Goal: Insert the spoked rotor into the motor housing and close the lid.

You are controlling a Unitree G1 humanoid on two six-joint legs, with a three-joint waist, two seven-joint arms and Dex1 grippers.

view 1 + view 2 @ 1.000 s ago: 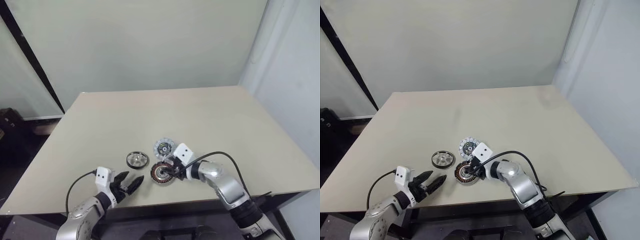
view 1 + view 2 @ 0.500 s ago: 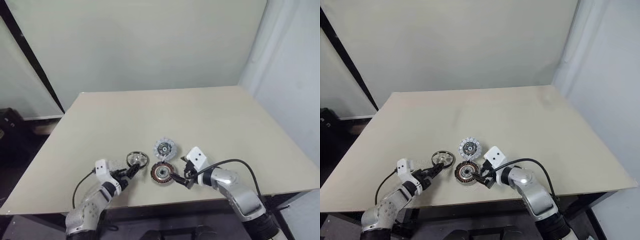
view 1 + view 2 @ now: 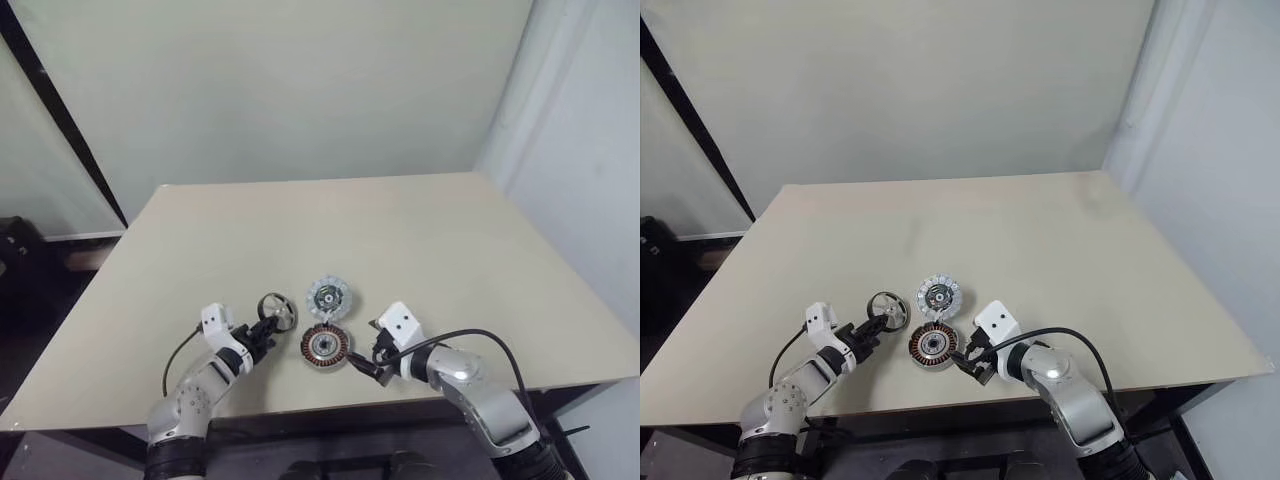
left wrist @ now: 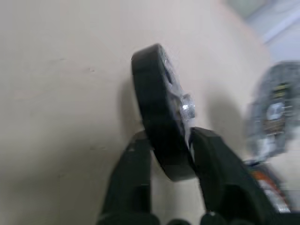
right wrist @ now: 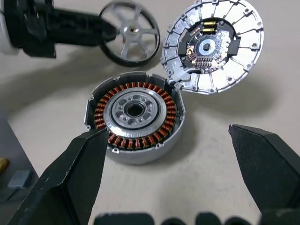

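Note:
The spoked rotor [image 3: 278, 311], with its dark rim and silver spokes, is held tipped up on edge just off the table. My left gripper [image 3: 268, 328] is shut on it. In the left wrist view the rotor's rim [image 4: 157, 103] sits clamped between the two black fingers [image 4: 136, 178]. To its right, the motor housing [image 3: 325, 346] lies open side up, showing copper windings [image 5: 135, 115]. The lid [image 3: 328, 297] lies just behind it, dark centre up, and touches the housing's far rim [image 5: 213, 44]. My right gripper [image 3: 368, 362] is open just right of the housing, holding nothing.
The parts are near the front edge of a beige table [image 3: 450, 250], whose bare top stretches back to a pale wall. A black cable [image 3: 470, 335] loops from my right wrist. A dark bar [image 3: 60, 110] slants along the left.
My left gripper moved forward to the rotor and shut on its rim, tipping it up on edge. My right gripper let go of the housing, opened, and drew back to the right.

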